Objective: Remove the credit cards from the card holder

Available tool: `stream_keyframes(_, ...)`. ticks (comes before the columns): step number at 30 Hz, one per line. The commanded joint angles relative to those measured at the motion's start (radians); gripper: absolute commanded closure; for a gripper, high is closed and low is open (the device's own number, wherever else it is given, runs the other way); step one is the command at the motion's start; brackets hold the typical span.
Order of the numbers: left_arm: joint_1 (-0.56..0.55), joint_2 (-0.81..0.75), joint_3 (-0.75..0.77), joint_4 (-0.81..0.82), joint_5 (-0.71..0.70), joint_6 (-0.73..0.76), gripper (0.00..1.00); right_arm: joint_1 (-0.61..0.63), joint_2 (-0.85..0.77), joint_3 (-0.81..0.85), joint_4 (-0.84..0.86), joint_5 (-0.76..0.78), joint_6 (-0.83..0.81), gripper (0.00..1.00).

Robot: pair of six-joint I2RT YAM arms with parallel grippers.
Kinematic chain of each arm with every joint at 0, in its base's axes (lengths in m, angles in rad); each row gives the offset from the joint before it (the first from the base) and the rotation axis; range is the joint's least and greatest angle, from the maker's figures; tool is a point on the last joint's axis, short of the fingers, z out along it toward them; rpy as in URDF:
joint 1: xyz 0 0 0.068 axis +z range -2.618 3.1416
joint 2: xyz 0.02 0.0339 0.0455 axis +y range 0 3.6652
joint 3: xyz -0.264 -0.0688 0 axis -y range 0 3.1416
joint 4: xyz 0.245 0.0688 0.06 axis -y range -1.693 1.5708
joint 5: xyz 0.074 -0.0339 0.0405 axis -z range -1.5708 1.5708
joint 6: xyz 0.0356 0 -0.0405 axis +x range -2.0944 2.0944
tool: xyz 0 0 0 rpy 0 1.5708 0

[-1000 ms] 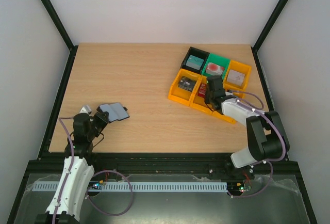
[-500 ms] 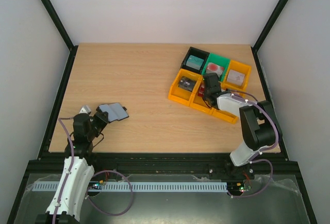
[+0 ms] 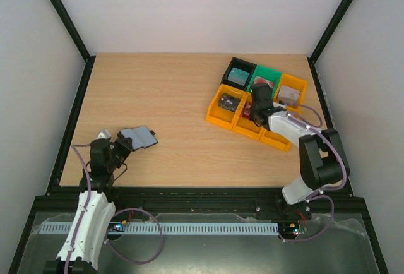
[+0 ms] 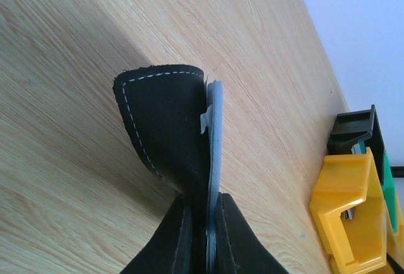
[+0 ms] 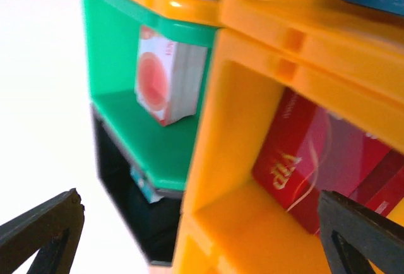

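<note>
at the near left of the bench (image 3: 177, 97), the left gripper (image 3: 125, 142) pinches the black card holder (image 4: 165, 119) by its lower end, jaws closed tight on the soft stitched leather as the flap curls open. a thin pale edge shows inside, card or lining i cannot tell. across the bench, the right gripper (image 5: 197, 206) hangs with jaws spread wide over a yellow bin (image 5: 233, 135) where a red card (image 5: 309, 154) lies. the cards look light, stiff and slick. any card inside is probably best nipped by its exposed edge, since the holder will flex.
</note>
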Motion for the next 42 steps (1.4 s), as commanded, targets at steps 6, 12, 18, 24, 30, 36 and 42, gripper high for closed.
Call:
stream_keyframes(6, 0.005, 0.023, -0.005, 0.009, -0.003, 0.003, 0.98, -0.005, -0.217, 0.075, -0.109, 0.071, -0.223, 0.01)
stream_keyframes(12, -0.030, 0.096, -0.001, 0.178, 0.166, 0.042, 0.98, -0.020, -0.339, 0.134, 0.015, 0.109, -1.011, 0.01)
stream_keyframes(18, -0.126, 0.237, 0.004, 0.475, 0.373, 0.081, 0.98, -0.044, -0.584, -0.062, 0.097, 0.029, -1.463, 0.01)
stream_keyframes(24, -0.120, 0.345, 0.111, 0.170, 0.094, 0.268, 0.02, -0.075, -0.721, -0.169, 0.068, 0.070, -1.535, 0.01)
stream_keyframes(30, -0.041, 0.257, 0.364, 0.043, -0.492, 0.650, 0.01, -0.142, -0.698, -0.142, -0.032, 0.105, -1.505, 0.01)
stream_keyframes(36, 0.053, 0.261, 0.351, 0.181, -0.677, 0.706, 0.01, -0.148, -0.732, -0.257, 0.131, 0.175, -1.422, 0.01)
stream_keyframes(42, 0.057, 0.254, 0.158, 0.333, -0.600, 0.674, 0.01, -0.148, -0.740, -0.368, 0.172, 0.412, -1.340, 0.01)
